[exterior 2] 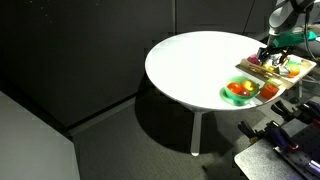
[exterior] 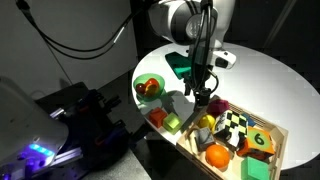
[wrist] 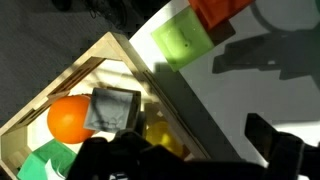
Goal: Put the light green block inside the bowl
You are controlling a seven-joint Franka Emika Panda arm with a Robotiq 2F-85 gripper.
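The light green block [exterior: 173, 124] sits on the white table next to an orange cube [exterior: 157, 116], near the table's edge. In the wrist view the block [wrist: 182, 40] lies just outside the wooden tray's corner. The green bowl [exterior: 150, 87] stands beyond the cubes with red and orange items in it; it also shows in an exterior view [exterior 2: 241, 90]. My gripper [exterior: 203, 97] hangs over the tray's near rim, a short way from the block. In the wrist view its fingers [wrist: 190, 150] are spread apart and empty, straddling the rim.
A shallow wooden tray [exterior: 272, 158] holds an orange ball [exterior: 217, 155], a checkered block [exterior: 235, 125], a darker green block [exterior: 260, 140] and a yellow item [wrist: 165, 135]. The table edge runs close by the cubes. Dark equipment stands below the table.
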